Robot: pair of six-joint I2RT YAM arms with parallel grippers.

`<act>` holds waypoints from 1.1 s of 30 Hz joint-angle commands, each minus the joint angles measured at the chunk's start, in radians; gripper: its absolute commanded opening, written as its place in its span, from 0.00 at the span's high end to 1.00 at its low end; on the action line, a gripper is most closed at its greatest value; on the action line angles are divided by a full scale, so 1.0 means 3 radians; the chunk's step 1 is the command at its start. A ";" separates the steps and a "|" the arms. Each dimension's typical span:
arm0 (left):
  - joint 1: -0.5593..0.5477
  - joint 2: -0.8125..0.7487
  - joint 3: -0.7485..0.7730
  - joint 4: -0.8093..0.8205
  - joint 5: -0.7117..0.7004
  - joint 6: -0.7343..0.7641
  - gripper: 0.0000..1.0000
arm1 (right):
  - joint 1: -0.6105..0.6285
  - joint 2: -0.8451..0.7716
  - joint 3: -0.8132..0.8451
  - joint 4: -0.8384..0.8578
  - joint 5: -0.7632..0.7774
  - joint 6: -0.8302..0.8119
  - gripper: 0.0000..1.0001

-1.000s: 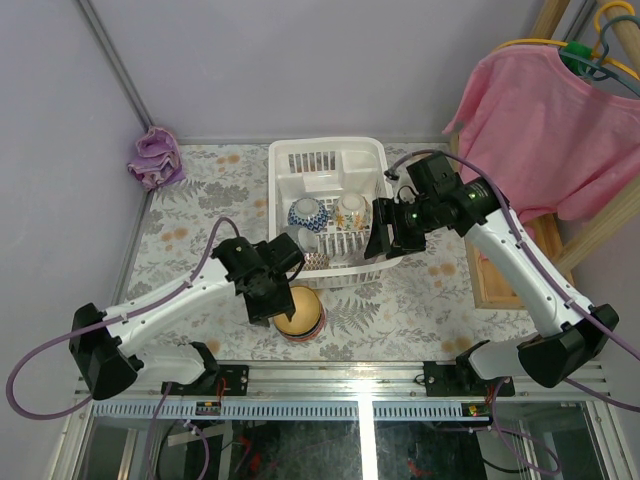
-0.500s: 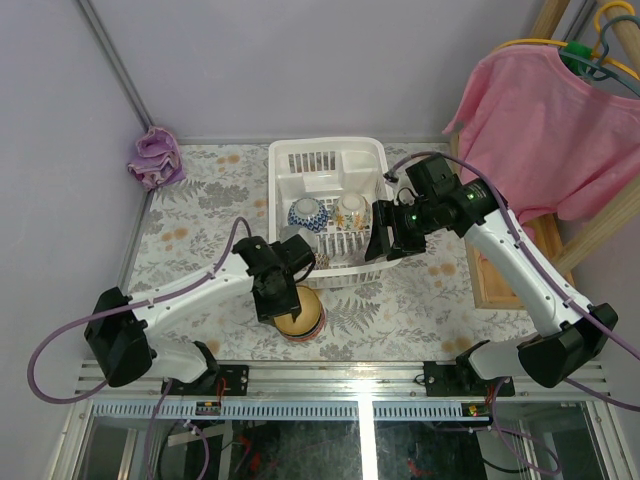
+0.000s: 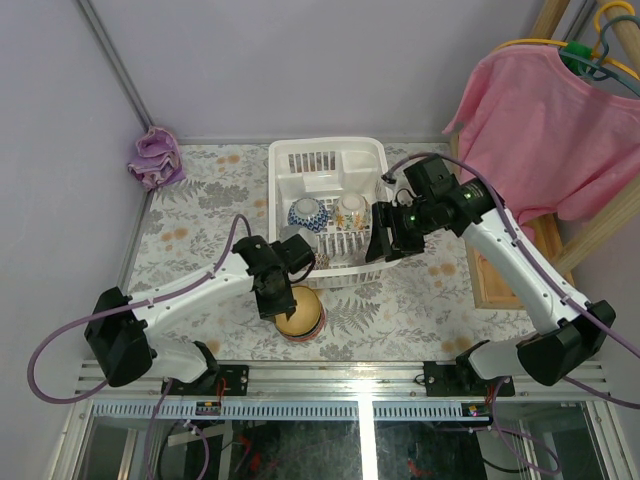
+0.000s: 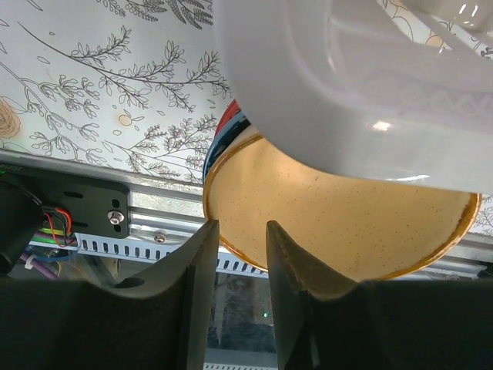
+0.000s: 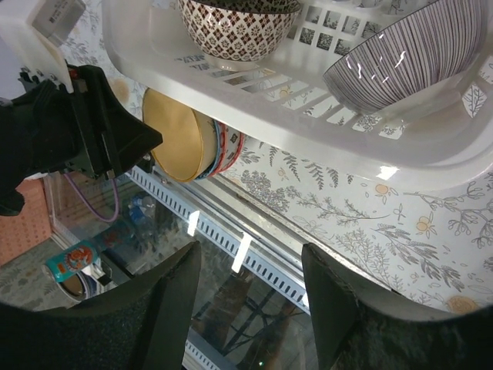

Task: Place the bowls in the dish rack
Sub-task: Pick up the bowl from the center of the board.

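A stack of bowls is sitting on the counter just in front of the dish rack, with the yellow bowl lying on top. The left jaws are reaching down at the stack's left side. Their fingers are standing a narrow gap apart with the yellow bowl's rim running through it, and I cannot tell whether they are pinching it yet. The right jaws are hovering by the rack's right front corner, spread wide and holding nothing. Inside the rack, a blue-white bowl and a white flowered bowl are resting side by side. A brown-patterned bowl and a grey striped bowl are sitting nearer the front wall
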 commanded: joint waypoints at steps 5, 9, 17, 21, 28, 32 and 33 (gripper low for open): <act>0.0037 0.0018 -0.0072 0.0159 -0.0111 0.0048 0.79 | 0.0546 0.0197 0.0219 -0.0240 0.0200 -0.0193 0.38; 0.0044 0.0118 -0.0100 0.0310 -0.0130 0.0113 0.83 | 0.0811 0.0249 0.0193 -0.0109 0.0399 -0.0104 0.38; 0.0022 0.0282 0.0556 -0.0030 -0.0210 0.0221 0.75 | 0.0825 0.0184 0.0411 -0.0165 0.0539 0.0046 0.39; -0.0016 0.0121 0.0926 -0.0346 -0.0266 0.0198 0.59 | 0.0822 0.0074 0.0518 -0.0258 0.0535 0.0110 0.38; -0.0032 0.0287 0.1131 -0.0145 -0.0010 0.0129 0.51 | 0.0818 -0.0194 0.0447 -0.0276 0.0466 0.0256 0.38; -0.0037 0.0518 0.1227 -0.0011 0.0104 -0.0021 0.50 | 0.0680 -0.0285 0.0357 -0.0253 0.0493 0.0289 0.39; -0.0039 0.0570 0.1228 0.0019 0.0123 -0.0039 0.50 | 0.0573 -0.0284 0.0331 -0.0238 0.0441 0.0270 0.39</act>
